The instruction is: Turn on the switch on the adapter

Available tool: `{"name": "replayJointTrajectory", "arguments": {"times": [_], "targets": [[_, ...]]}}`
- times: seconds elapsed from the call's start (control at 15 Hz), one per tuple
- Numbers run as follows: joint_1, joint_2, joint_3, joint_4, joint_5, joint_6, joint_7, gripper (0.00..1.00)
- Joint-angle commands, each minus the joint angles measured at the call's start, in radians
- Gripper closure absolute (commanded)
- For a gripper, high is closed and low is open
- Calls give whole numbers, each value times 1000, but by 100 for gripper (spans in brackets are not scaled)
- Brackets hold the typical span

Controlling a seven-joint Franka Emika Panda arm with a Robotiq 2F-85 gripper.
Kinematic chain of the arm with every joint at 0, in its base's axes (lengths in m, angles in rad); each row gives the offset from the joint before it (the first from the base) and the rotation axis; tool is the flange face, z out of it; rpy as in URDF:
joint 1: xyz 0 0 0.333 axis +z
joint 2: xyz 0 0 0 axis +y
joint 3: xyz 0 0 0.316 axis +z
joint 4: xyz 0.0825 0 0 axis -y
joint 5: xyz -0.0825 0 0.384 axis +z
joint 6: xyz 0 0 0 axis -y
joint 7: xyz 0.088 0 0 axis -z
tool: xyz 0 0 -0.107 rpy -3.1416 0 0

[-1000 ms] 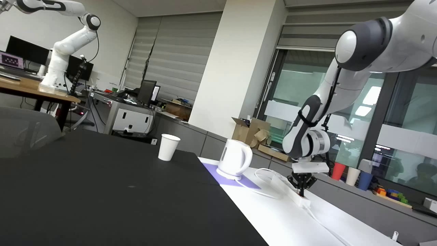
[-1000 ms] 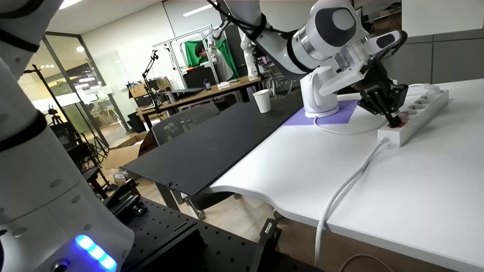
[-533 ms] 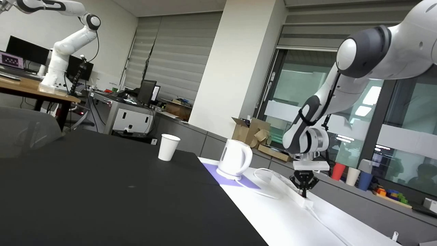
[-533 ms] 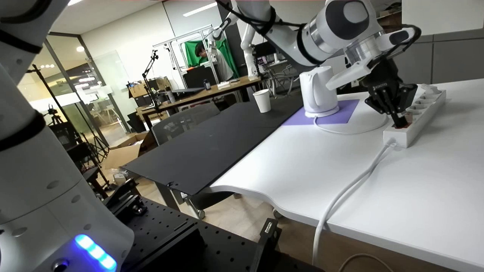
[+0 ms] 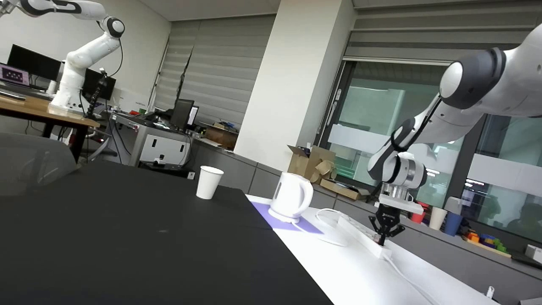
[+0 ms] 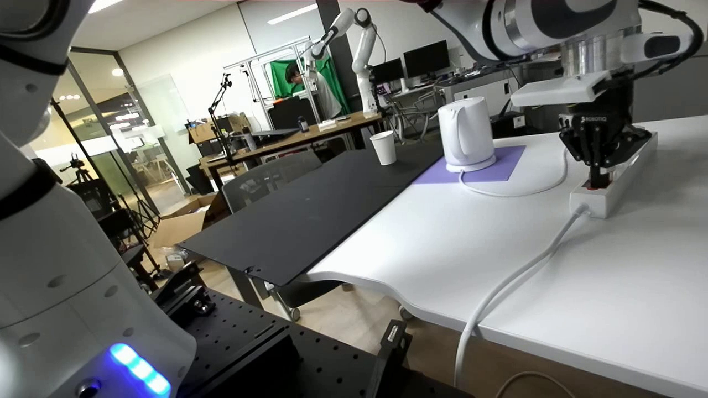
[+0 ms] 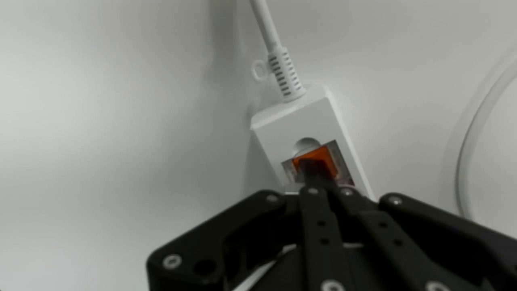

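The adapter is a long white bar (image 5: 358,234) on the white table, and its cable end shows in the wrist view (image 7: 299,121). It also shows in an exterior view (image 6: 591,204). Its orange-red switch (image 7: 325,155) sits near the cable end in a clear or greyish frame. My gripper (image 6: 599,181) is shut, with nothing seen between its fingers, and points nearly straight down. Its fingertips (image 7: 315,167) are on or right over the switch and hide part of it. I cannot tell how far the switch is pressed or whether it is lit.
A white kettle (image 6: 467,132) stands on a purple sheet (image 6: 511,157), its cord looping toward the adapter. A white paper cup (image 5: 208,183) stands on the black table (image 5: 148,237). The adapter's white cable (image 6: 520,273) runs over the table's edge.
The gripper has turned from slanted to nearly upright, staying shut with its fingertips at the switch. The adapter's cable end has shifted slightly to the right in both exterior views.
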Motion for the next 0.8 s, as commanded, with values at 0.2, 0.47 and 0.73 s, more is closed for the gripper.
{"name": "replayJointTrajectory", "arguments": {"times": [0.2,0.47,0.73], "targets": [[-119,153,58,206,112,-173,-63,100],[-136,172,72,275,130,-243,-62,100],[-65,87,27,221,64,-239,-3,100]]}}
